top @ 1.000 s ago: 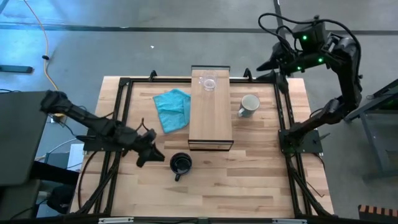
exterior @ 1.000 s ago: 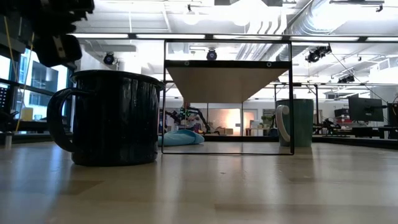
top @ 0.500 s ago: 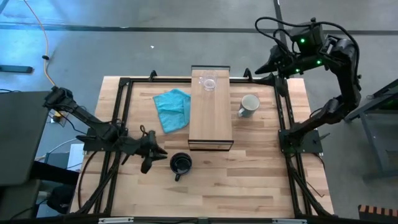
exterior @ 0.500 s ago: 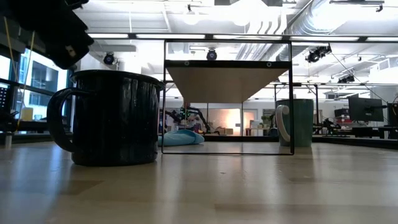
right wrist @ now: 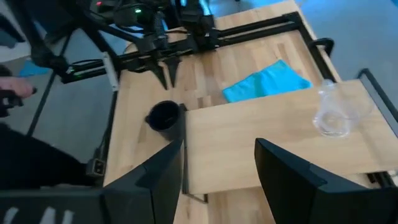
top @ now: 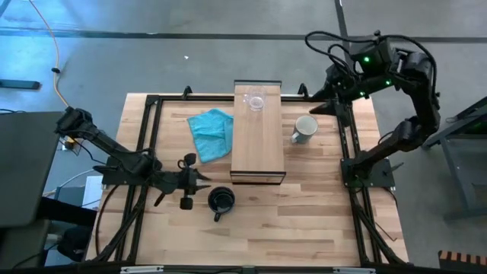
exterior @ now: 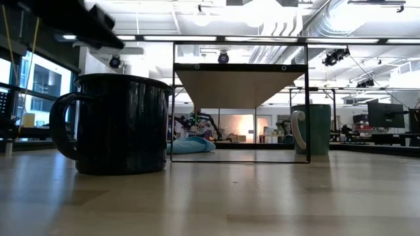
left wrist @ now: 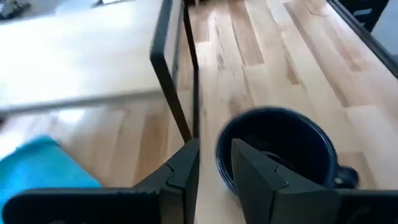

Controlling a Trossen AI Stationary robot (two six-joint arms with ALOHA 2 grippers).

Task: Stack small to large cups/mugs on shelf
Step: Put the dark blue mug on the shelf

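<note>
The black mug (top: 221, 200) stands upright on the table near its front, its handle toward the near edge. My left gripper (top: 204, 181) hovers just left of it, open by a narrow gap, slanting down toward the mug's rim (left wrist: 273, 149) with nothing between its fingers. The clear glass cup (top: 256, 100) stands on the far end of the light-wood shelf (top: 257, 144). The white mug (top: 304, 128) stands on the table to the right of the shelf. My right gripper (right wrist: 217, 168) hangs partly open, high above the table's far right corner.
A teal cloth (top: 211, 133) lies on the table against the shelf's left side. Black frame rails (top: 148, 137) run along the table's left, right and far edges. Bare wood lies in front of the shelf and right of the black mug.
My left gripper has moved a little toward the table's right, closer to the black mug, and has rolled about its own axis. My right arm has swung slightly toward the table's near edge. The mugs and the glass have not moved.
</note>
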